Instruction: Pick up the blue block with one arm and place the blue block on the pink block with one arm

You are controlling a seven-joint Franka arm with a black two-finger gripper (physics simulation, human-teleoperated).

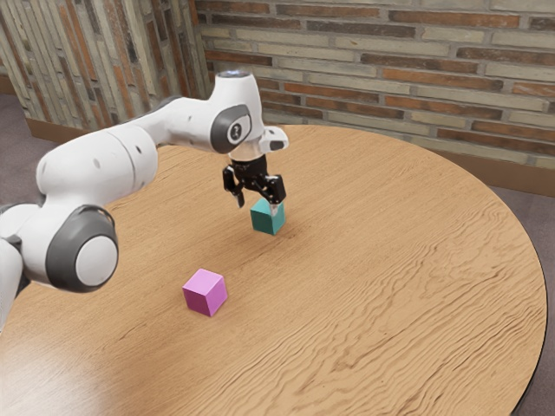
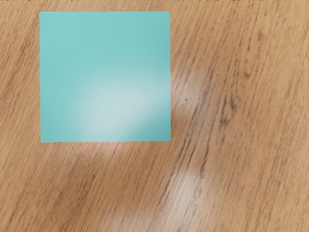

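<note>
Hovering low over the round wooden table [image 1: 416, 260], the black two-finger gripper [image 1: 258, 205] points straight down w/ its fingers spread apart and nothing clamped btwn them. One fingertip [image 1: 276, 208] hangs right at the top face of the teal-blue cube block [image 1: 268, 218]; can't tell if it actually touches. The other finger sits off toward the ext. view's left of that cube, clear of it. The teal-blue cube block rests flat on the tabletop, approx midway across and somewhat nearer the table's far edge than its near edge.

From the wrist view the same cube is seen from directly overhead: a flat square top w/ a pale sheen, bare wood grain around it, and the square sits off-centre, so the hand isn't centred over it.

The magenta-pink cube block [image 1: 205, 291] stands on the table closer to the near edge, toward the ext. view's left of the teal-blue one and well apart from it, one corner turned to the camera. Both cubes sit on the wood, neither on the other.

The white robot arm w/ grey joint caps [image 1: 95, 173] reaches in from the ext. view's left. A small dark mark on the grey cap nearest the wrist [image 1: 232, 130] is the only lettering-like detail, too small to read. A brick wall [image 1: 390, 52] runs behind the table's far edge.
</note>
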